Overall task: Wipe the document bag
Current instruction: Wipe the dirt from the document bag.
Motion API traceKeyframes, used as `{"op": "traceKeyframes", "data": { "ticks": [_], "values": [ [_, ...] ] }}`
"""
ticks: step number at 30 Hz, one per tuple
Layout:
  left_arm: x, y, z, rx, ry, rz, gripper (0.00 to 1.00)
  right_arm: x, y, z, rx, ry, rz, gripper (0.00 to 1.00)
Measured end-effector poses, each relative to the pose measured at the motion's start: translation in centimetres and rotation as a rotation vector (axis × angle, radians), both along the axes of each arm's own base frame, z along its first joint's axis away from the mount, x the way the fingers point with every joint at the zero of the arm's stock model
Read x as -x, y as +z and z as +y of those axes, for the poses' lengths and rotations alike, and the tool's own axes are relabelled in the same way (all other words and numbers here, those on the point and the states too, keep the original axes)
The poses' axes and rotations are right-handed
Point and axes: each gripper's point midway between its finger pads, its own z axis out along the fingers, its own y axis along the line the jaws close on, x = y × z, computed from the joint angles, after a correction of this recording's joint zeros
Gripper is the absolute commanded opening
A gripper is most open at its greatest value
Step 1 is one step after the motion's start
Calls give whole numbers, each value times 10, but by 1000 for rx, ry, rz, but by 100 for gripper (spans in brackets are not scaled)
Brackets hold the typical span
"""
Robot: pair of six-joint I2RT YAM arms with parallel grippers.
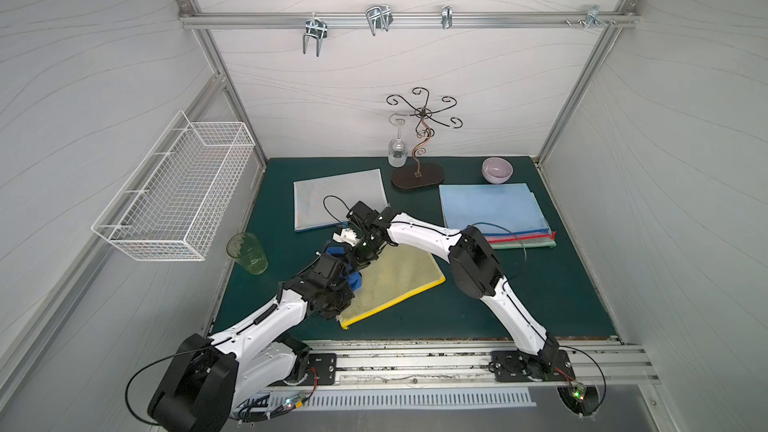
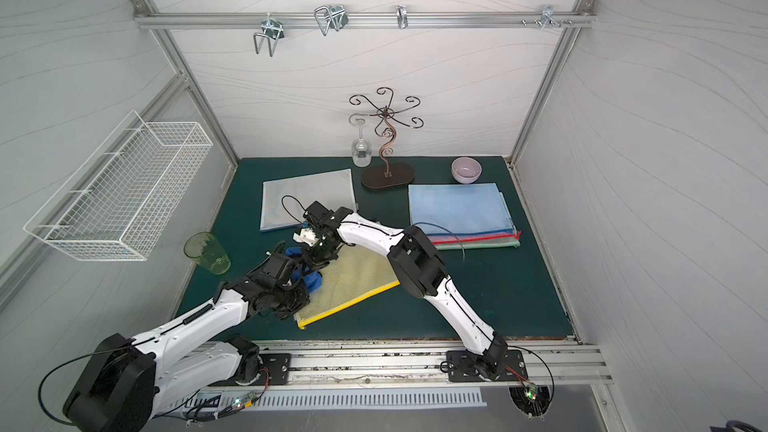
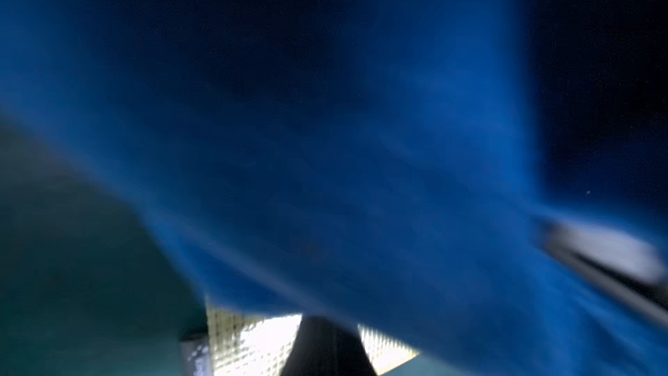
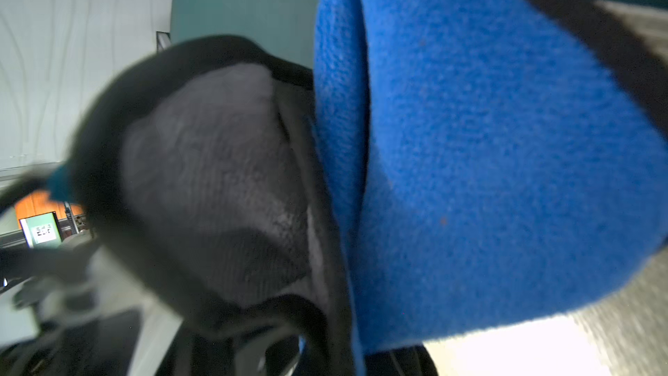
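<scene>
1. I have the yellow document bag [image 1: 399, 280] lying flat on the green mat [image 1: 498, 305], turned at an angle, left of the middle and towards the near edge. Its yellow zip edge faces the front rail.
2. A blue cloth [image 1: 356, 280] sits bunched on the bag's far-left corner, with part of it hanging over onto the mat. Both arms meet over it.
3. My left gripper [image 1: 345, 270] comes in low from the near left. Its jaws are clenched on the bag's left edge, and the blue cloth fills almost the whole left wrist view [image 3: 361, 175] as a blur, with a strip of the bag's mesh [image 3: 253, 345] showing beneath.
4. My right gripper [image 1: 360, 257] reaches across from the right and points down at the same corner, jaws closed. The cloth [image 4: 488, 157] lies folded right against its wrist camera, pinched in this gripper's jaws.
5. At the back left of the mat lies a grey mesh bag [image 1: 336, 197], just behind the yellow one.
6. On the far right lies a stack of bags [image 1: 490, 205], blue on top.
7. A green glass [image 1: 247, 253] stands at the mat's left edge, near the left arm.
8. At the back are a lilac bowl [image 1: 497, 169] and a glass stand [image 1: 417, 178] with one wine glass [image 1: 397, 151] hanging from it.
</scene>
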Motion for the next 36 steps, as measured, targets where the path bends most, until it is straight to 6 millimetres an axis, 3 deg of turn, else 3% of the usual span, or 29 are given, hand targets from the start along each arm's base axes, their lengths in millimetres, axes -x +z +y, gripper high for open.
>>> {"op": "traceKeyframes", "data": {
  "ticks": [2, 5, 8, 12, 15, 17, 19, 25, 27, 29, 31, 33, 36],
  "values": [
    [0, 0, 0, 1, 2, -3, 0, -14, -16, -11, 67, -42, -30, 0],
    [1, 1, 1, 0, 2, -1, 0, -47, -27, -42, 164, -136, -60, 0],
    [1, 1, 1, -1, 3, 0, 0, -96, -25, -100, 267, -278, -127, 0],
    [1, -1, 2, -3, 6, 7, 0, -160, -22, -201, 503, -447, -289, 0],
    [2, -2, 1, -3, 5, 17, 0, -176, -19, -247, 669, -453, -408, 0],
    [1, -2, 1, -2, 4, 22, 0, -167, -17, -248, 682, -401, -415, 0],
    [1, -2, 1, -2, 4, 22, 0, -146, -11, -234, 636, -335, -387, 0],
    [0, 1, 1, 1, 7, 11, 0, -34, 47, -143, 318, -100, -270, 0],
    [0, 1, 1, 2, 8, 10, 0, 4, 54, -114, 237, -25, -210, 0],
    [0, 1, 1, 2, 9, 10, 0, 27, 45, -99, 214, 10, -143, 0],
    [0, 1, 1, 2, 9, 9, 0, 36, 23, -95, 236, 6, -72, 0],
    [0, 1, 1, 2, 9, 8, 0, 35, -3, -103, 292, -29, -26, 0],
    [0, 1, 1, 3, 9, 8, 0, 28, -30, -132, 382, -99, 31, 0]
  ]
}}
